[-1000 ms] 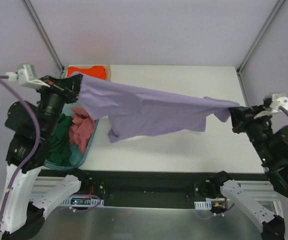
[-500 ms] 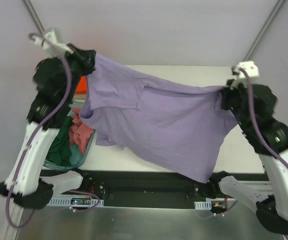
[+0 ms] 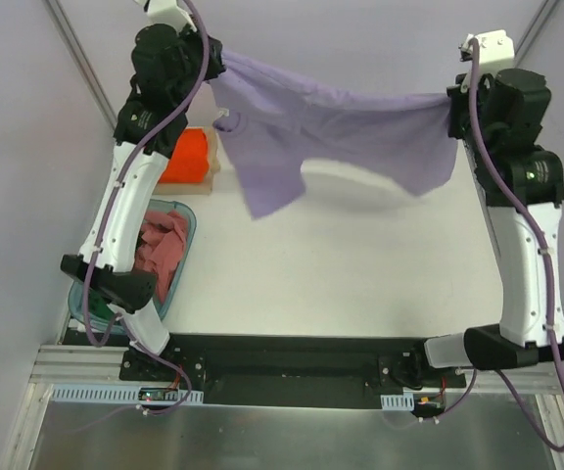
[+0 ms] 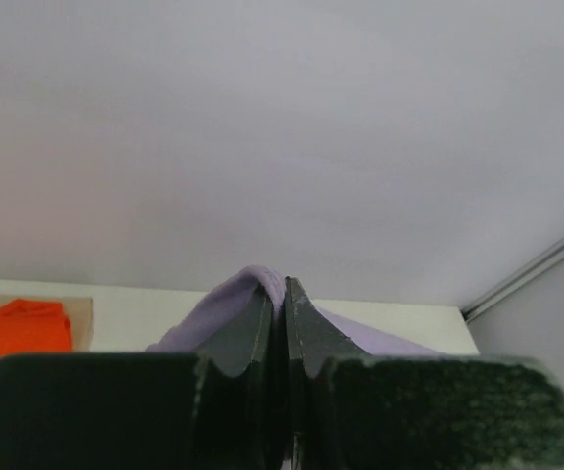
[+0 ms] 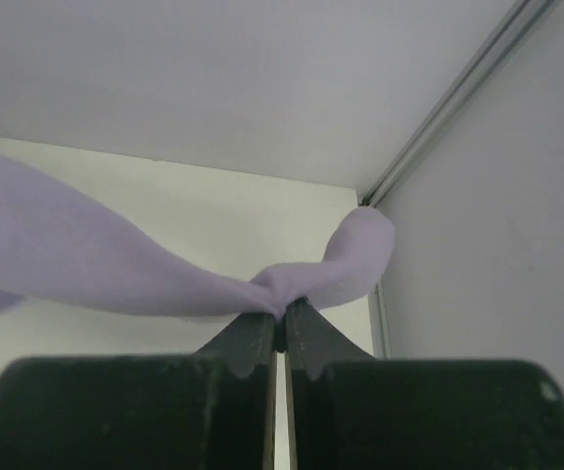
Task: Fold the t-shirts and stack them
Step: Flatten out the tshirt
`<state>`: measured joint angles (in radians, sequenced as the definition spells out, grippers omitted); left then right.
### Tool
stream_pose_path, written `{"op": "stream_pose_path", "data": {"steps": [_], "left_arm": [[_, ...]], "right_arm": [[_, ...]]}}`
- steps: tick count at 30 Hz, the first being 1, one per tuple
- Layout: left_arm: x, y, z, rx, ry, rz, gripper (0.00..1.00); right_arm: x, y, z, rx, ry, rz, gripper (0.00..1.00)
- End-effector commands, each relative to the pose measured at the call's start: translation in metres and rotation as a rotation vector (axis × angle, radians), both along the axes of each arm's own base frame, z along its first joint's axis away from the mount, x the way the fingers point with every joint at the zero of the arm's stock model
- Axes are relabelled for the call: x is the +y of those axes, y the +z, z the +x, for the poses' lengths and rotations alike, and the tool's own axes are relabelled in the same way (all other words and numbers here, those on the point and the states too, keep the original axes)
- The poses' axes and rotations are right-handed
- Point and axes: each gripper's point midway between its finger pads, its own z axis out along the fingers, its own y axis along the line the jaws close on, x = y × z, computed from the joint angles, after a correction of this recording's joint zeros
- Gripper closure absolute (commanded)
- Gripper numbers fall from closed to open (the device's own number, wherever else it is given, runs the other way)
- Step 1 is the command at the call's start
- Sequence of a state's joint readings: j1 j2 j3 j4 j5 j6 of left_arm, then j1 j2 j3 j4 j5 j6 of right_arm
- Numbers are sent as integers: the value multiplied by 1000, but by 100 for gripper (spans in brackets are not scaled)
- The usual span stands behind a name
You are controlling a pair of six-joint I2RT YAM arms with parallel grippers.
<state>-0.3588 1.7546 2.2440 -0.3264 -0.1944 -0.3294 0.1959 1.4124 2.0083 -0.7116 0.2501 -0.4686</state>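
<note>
The lavender-purple t-shirt [image 3: 331, 132] hangs stretched in the air between both raised arms, over the far half of the table. My left gripper [image 3: 215, 67] is shut on one end of it; the cloth [image 4: 253, 294] bunches over its fingertips. My right gripper [image 3: 450, 103] is shut on the other end, where the cloth [image 5: 302, 279] twists at the tips. The orange t-shirt [image 3: 186, 157] lies folded at the far left and shows in the left wrist view [image 4: 18, 333]. The dusty pink t-shirt [image 3: 160, 250] lies in the tub. The dark green one is hidden.
The translucent teal tub [image 3: 186, 257] stands at the left table edge, partly behind my left arm. The tan board [image 3: 213, 164] lies under the orange shirt. The white table [image 3: 341, 274] has metal frame posts at its far corners.
Both arms have moved toward the far side, carrying the purple shirt with them. The shirt now hangs further back, its lower part swinging.
</note>
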Motion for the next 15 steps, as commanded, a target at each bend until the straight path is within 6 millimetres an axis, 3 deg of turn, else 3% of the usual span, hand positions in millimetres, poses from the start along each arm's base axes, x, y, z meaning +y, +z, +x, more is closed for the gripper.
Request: {"op": "stream_pose_path", "data": {"steps": [1, 2, 4, 5, 6, 7, 9, 11, 13, 15], "left_arm": [[25, 71, -57, -179, 7, -49, 100], [26, 55, -59, -145, 11, -35, 100], [27, 6, -60, -37, 11, -5, 100], [27, -28, -64, 36, 5, 11, 100], [27, -66, -69, 118, 3, 15, 100], [27, -99, -79, 186, -6, 14, 100], [25, -183, -99, 365, -30, 1, 100], [22, -250, -123, 522, -54, -15, 100], [22, -303, -142, 658, -54, -28, 100], [26, -345, -158, 786, -35, -12, 100]], "right_arm": [[-2, 23, -37, -53, 106, -153, 98], [-6, 9, -40, -12, 105, -193, 98], [-13, -33, -47, 116, 122, -284, 99], [-15, -54, -54, 180, 140, -318, 99], [-16, -89, -60, 281, 166, -348, 99], [-19, -114, -68, 342, 170, -359, 99], [-21, -160, -83, 451, 169, -343, 99], [-15, -203, -104, 570, 211, -303, 98], [-8, -240, -121, 684, 258, -299, 93], [-12, -257, -127, 770, 203, -364, 77]]}}
